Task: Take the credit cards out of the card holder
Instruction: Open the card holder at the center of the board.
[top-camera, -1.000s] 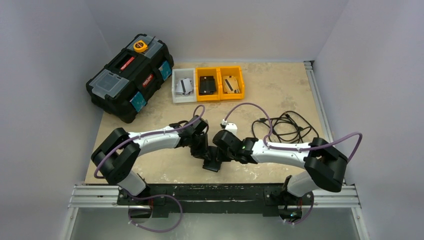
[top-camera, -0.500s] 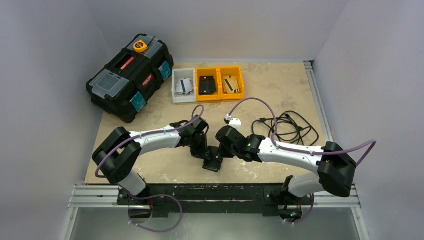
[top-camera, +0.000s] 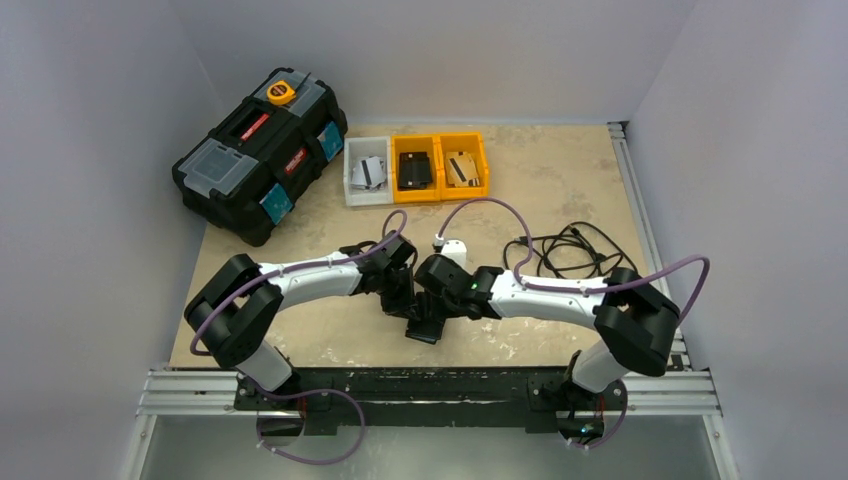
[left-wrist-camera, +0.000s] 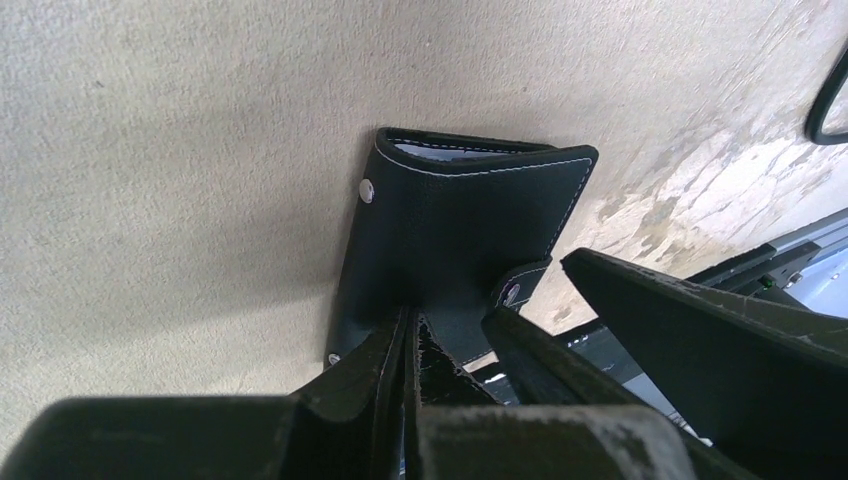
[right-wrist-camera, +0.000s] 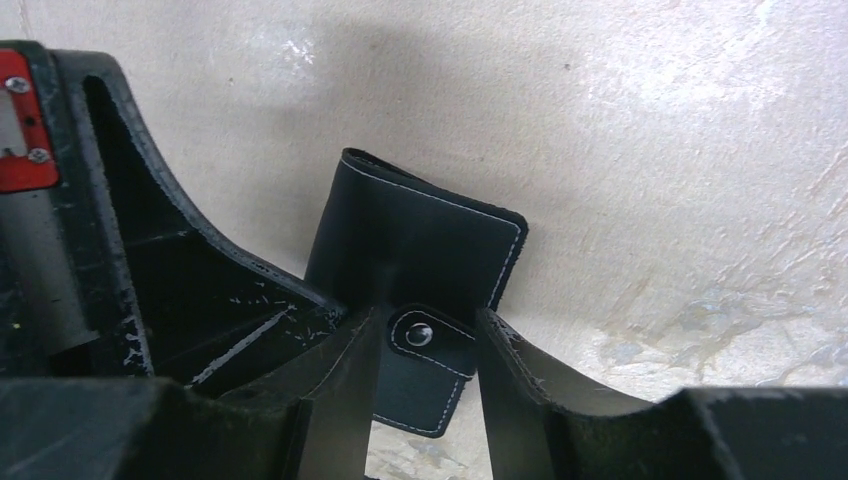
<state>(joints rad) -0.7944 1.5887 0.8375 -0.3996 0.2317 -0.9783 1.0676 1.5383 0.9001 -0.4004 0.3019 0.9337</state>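
The left pincer (left-wrist-camera: 405, 330) is shut, its tips pressed on the left side of the card holder (left-wrist-camera: 455, 215), so that side's pinned down fine. The right pincer (right-wrist-camera: 428, 330) is seen partly open, jaws either side of the snap tab (right-wrist-camera: 430, 345), nothing gripped yet. The tab should probably be pinched square and peeled up slowly, otherwise the whole wallet gets dragged along. A pale card edge (left-wrist-camera: 445, 150) can be made out inside the far fold. The holder is lying folded by the middle of the tabletop's (top-camera: 560, 170) near edge.
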